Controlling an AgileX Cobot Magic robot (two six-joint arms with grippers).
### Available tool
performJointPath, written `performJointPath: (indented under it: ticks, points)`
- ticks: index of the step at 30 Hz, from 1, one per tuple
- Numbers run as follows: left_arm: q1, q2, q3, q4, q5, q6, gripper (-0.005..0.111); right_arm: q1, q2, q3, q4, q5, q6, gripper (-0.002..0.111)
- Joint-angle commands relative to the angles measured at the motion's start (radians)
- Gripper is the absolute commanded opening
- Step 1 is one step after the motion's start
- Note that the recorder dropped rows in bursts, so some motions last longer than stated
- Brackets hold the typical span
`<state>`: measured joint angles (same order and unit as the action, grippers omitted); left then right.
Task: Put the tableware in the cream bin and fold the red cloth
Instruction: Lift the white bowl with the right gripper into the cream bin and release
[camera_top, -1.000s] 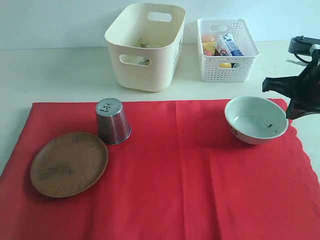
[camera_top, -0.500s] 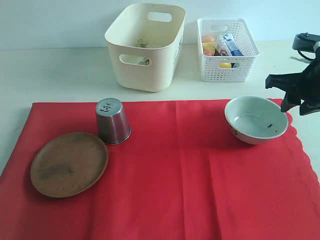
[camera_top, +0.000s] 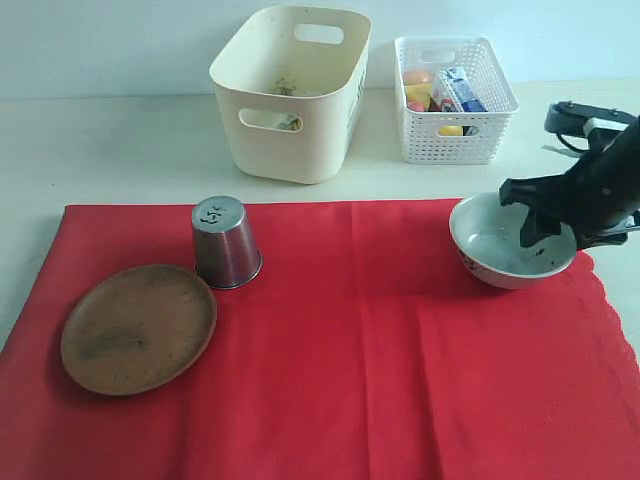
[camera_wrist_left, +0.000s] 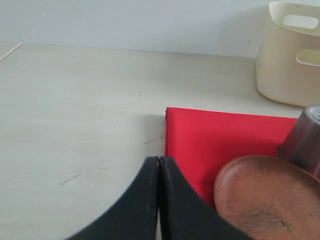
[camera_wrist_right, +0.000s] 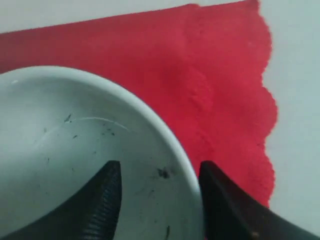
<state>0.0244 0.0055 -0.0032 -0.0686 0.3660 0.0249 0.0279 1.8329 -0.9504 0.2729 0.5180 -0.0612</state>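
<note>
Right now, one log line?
right claw: open, astride bowl rim | left claw: shut | plate, cup: on red cloth

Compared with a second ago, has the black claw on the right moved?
Yes. The right gripper has come leftward and down, from beside the bowl to straddling its right rim.

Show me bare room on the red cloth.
Free: the bright red fabric cloth between the upturned steel cup and the pale green-white bowl, and its whole near-right stretch. Crowded: cup beside round brown wooden plate; right gripper straddling the bowl's rim.
</note>
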Motion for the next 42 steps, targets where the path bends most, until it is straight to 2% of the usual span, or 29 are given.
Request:
performJointPath:
  ticks: [1, 4, 7, 16, 25, 36, 42]
  points:
    - [-0.006, -0.005, 0.003, 0.001, -0.012, -0.001, 0.002, -0.005, 0.019, 0.004, 0.049, -0.024, -0.149, 0.038]
    - [-0.006, -0.005, 0.003, 0.001, -0.012, -0.001, 0.002, -0.005, 0.013, 0.004, 0.049, -0.036, -0.149, 0.021]
    - [-0.006, -0.005, 0.003, 0.001, -0.012, -0.001, 0.002, -0.005, -0.001, -0.007, 0.068, -0.035, -0.149, 0.000]
    - [-0.006, -0.005, 0.003, 0.001, -0.012, -0.001, 0.002, -0.005, -0.095, -0.135, 0.321, 0.001, -0.172, 0.000]
    - [-0.006, -0.005, 0.003, 0.001, -0.012, -0.003, 0.002, 0.008, -0.089, -0.333, 0.726, 0.030, -0.530, 0.000]
    - [-0.006, -0.005, 0.003, 0.001, -0.012, -0.003, 0.002, 0.194, 0.144, -0.623, 0.740, -0.019, -0.661, 0.000]
    - [-0.006, -0.005, 0.003, 0.001, -0.012, -0.003, 0.002, 0.235, 0.276, -0.765, 0.742, -0.023, -0.679, 0.000]
